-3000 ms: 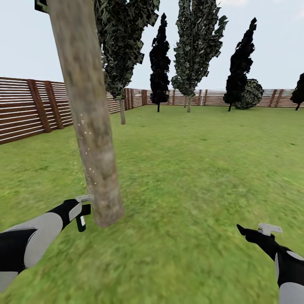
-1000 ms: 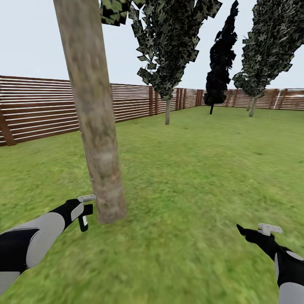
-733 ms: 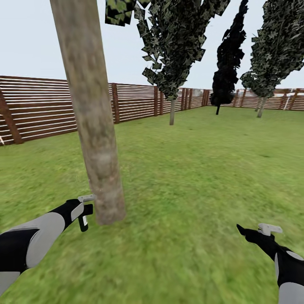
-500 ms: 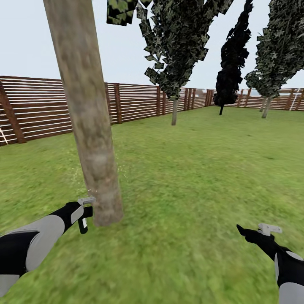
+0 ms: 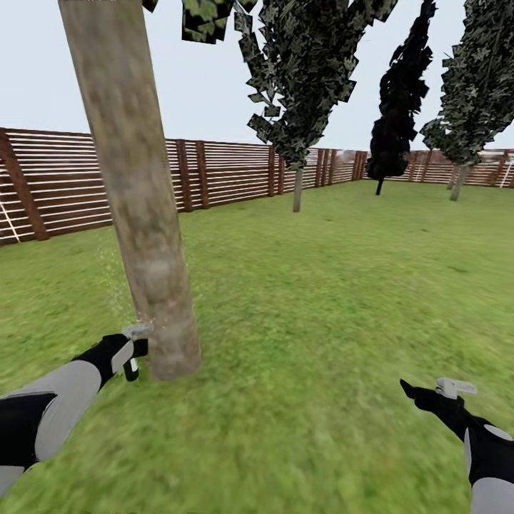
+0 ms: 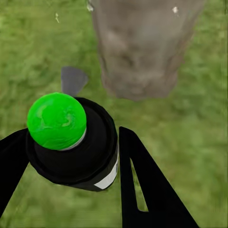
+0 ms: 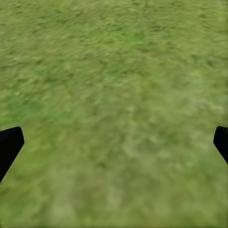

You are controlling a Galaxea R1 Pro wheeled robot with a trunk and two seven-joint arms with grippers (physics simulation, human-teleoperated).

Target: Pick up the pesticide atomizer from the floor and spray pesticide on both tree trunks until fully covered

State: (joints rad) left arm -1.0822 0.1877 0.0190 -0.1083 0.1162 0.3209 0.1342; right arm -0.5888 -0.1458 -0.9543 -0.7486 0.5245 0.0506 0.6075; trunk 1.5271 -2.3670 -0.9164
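A thick pale grey-brown tree [image 5: 139, 214] rises from the lawn at the left of the head view. Its base [image 6: 140, 52] also shows in the left wrist view. My left gripper [image 5: 130, 351] is shut on the pesticide atomizer [image 5: 133, 360], just left of the trunk's foot. In the left wrist view the atomizer [image 6: 78, 147] is a black body with a green cap held between both black fingers [image 6: 142, 185]. Faint pesticide [image 5: 114, 268] speckles hang in the air left of the trunk. My right gripper [image 5: 428, 394] is low on the right; it [image 7: 114, 142] is open over grass.
The garden lawn [image 5: 335, 285] stretches ahead and to the right. A brown slatted fence [image 5: 221, 175] runs along the back. Further trees stand near it: a green-crowned one [image 5: 298, 189], a dark one [image 5: 395, 135] and another [image 5: 460, 182] at the right.
The head view has swung, so the fence and far trees shifted right. My left gripper with the atomizer sits slightly higher and about as close to the trunk as before, and a faint mist now shows beside it.
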